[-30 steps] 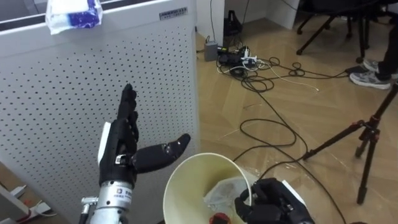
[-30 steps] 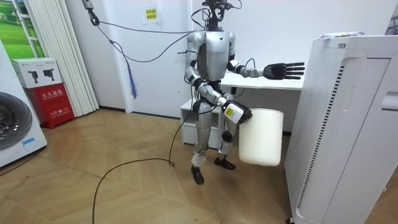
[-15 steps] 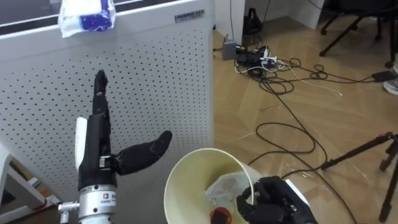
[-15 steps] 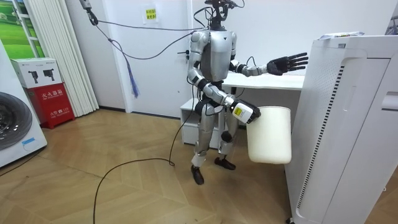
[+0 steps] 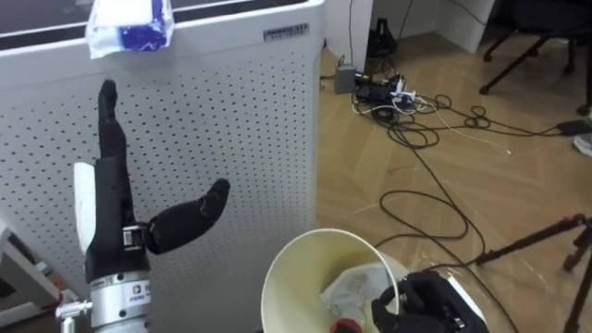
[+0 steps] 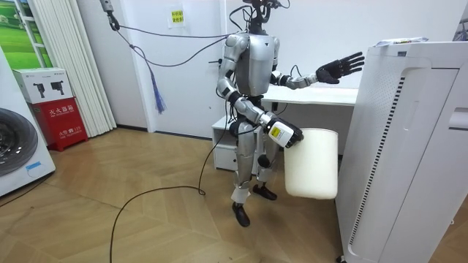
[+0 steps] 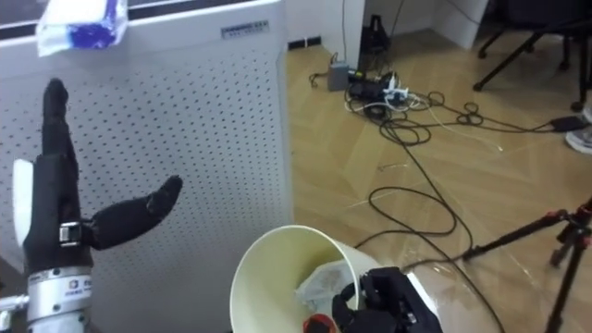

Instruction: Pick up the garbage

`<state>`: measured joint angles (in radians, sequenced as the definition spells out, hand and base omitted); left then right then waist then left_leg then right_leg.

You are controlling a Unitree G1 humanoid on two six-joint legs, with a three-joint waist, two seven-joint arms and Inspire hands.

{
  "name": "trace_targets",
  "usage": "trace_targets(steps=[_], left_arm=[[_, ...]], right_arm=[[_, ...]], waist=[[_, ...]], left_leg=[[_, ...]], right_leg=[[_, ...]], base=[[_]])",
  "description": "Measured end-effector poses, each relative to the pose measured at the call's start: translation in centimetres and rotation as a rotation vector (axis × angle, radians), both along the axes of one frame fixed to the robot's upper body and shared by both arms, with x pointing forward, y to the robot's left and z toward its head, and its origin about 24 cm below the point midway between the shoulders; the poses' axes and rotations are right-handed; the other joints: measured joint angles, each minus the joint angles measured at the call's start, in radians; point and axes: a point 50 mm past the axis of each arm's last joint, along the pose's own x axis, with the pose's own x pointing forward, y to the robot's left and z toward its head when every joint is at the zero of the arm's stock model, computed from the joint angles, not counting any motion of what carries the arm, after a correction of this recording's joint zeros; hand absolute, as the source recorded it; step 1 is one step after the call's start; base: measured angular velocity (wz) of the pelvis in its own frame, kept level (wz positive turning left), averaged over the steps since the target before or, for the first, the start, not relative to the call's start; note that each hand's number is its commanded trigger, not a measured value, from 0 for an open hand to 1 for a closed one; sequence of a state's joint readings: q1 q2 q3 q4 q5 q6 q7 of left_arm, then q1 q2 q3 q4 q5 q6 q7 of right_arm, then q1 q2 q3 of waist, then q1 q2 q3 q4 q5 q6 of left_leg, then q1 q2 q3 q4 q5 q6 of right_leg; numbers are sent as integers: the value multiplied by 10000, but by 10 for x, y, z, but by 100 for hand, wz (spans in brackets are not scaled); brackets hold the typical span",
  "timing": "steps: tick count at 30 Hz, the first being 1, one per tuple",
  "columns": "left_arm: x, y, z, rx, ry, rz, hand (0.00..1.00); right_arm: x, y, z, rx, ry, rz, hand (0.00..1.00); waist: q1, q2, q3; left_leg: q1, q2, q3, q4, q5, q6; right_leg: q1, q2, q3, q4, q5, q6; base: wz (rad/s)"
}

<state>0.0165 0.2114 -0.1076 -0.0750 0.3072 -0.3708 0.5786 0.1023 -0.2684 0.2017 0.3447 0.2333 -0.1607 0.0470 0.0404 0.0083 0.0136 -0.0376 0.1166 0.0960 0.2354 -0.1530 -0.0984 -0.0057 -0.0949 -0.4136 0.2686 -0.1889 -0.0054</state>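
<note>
While upright, left hand [image 5: 116,217]; one bin [image 5: 296,273].

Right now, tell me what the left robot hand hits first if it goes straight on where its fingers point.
Probably the white perforated unit, near its top, just below the blue-and-white packet. The left robot hand is open, fingers straight; depth is unclear.

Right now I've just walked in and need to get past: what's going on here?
The robot stands by a white perforated unit, collecting rubbish. Its right hand holds a cream bin by the rim, fingers curled over it, with crumpled plastic inside. Its left hand is raised open in front of the unit, below a blue-and-white packet lying on top, not yet touched.
</note>
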Motion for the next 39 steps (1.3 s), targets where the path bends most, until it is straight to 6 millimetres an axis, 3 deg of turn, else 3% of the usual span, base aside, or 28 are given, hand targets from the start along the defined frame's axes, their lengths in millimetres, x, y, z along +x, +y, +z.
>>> trace_targets(steps=[5, 15, 25, 29, 33, 39], left_arm=[[-2, 1, 6, 423, -457, 137, 0], [-8, 20, 23, 1434, -1837, 1870, 0], [-9, 23, 24, 1599, -2129, 2257, 0], [-9, 22, 24, 1910, -2156, 2251, 0], [-8, 25, 27, 2260, -2209, 2169, 0], [-4, 24, 34, 2650, -2424, 2059, 0]], right_arm=[[0, 1, 0, 35, 13, 122, 100], [1, -3, 2, -159, -48, 169, 100], [2, -9, 5, -447, -151, 151, 100], [4, -13, 6, -459, -221, 33, 100], [4, -14, 7, -438, -252, 36, 100], [4, -13, 7, -385, -213, 254, 100]], waist=[[141, -20, -12], [175, -6, -37], [187, 13, -27], [192, 142, 24], [136, 303, -32], [124, 391, -16]], left_leg=[[135, -123, 66, -2, 41, 70], [162, -151, 110, -22, 53, 88], [252, -166, 98, -49, 52, 89], [182, -174, 89, -1, 53, 93], [-6, -175, 81, 27, 69, 120], [-69, -182, 82, 18, 69, 120]], right_leg=[[250, -87, -16, -132, -21, 142], [476, -89, -217, -302, -1, 175], [587, -106, -249, -322, -2, 182], [553, -112, -233, -321, 0, 188], [365, -114, -214, -285, 0, 188], [316, -122, -222, -306, 0, 189]], base=[[9], [6], [2], [0], [0], [0]])
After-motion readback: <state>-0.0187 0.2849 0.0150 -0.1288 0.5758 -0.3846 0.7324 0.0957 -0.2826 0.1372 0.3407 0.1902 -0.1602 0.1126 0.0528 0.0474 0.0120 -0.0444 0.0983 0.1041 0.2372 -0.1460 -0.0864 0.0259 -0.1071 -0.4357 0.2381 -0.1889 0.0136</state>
